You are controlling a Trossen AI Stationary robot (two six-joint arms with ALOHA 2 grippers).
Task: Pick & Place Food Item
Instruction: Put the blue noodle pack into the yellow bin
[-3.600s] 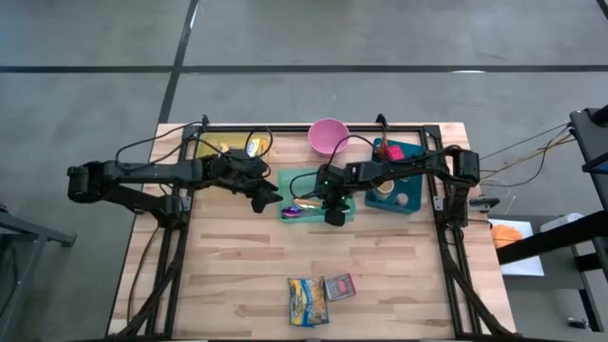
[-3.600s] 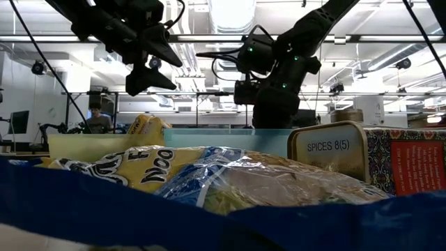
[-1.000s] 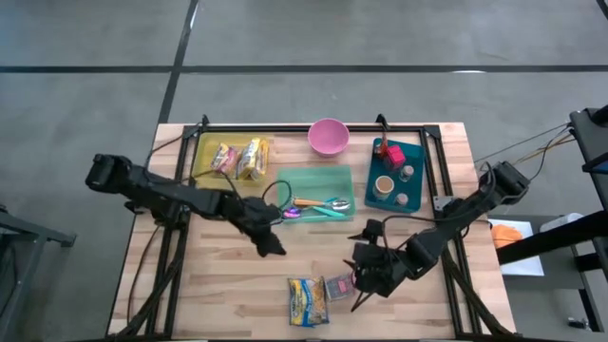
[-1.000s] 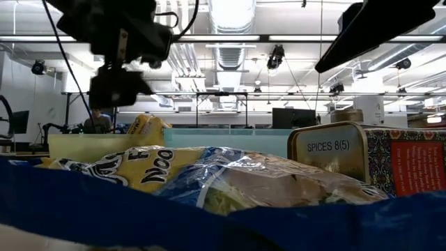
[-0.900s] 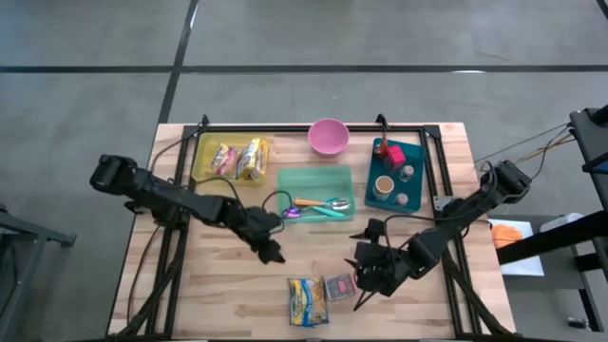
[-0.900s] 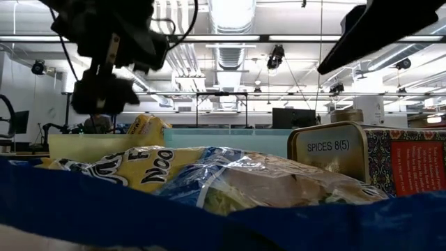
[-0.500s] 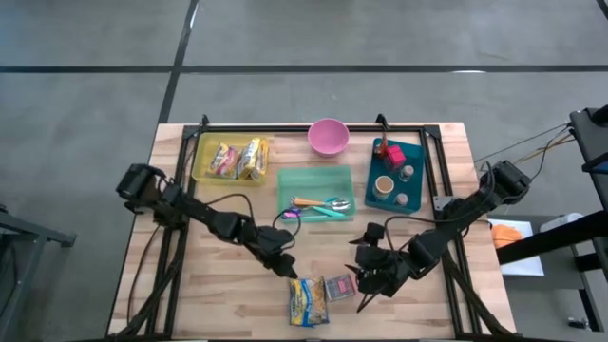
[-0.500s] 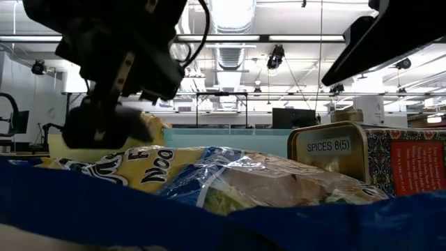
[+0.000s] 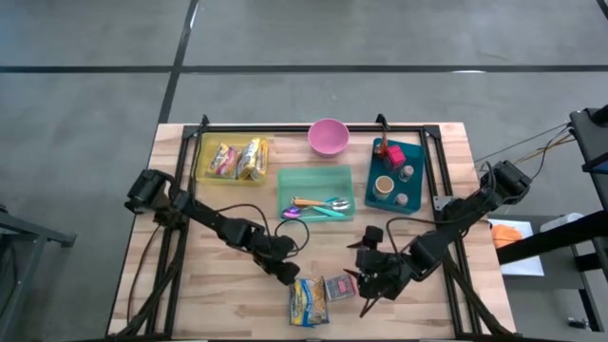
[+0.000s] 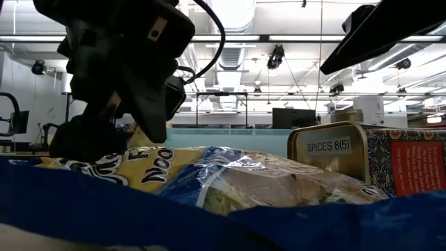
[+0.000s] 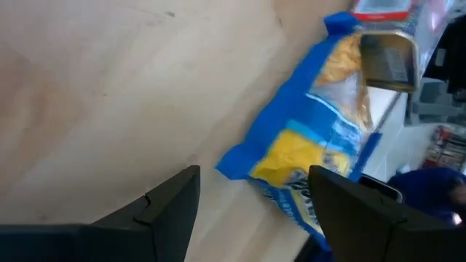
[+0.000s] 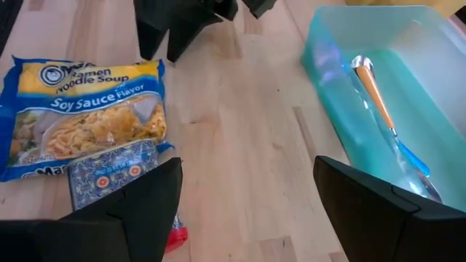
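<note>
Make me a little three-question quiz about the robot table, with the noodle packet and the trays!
1. True or false: the ramen packet lies inside the yellow tray.
2. Which claw hangs closest to the ramen packet? A) left claw B) right claw
3. Fill in: the spoons lie in the ____ tray.

Key:
1. False, it lies on the wooden table.
2. A
3. green
</note>
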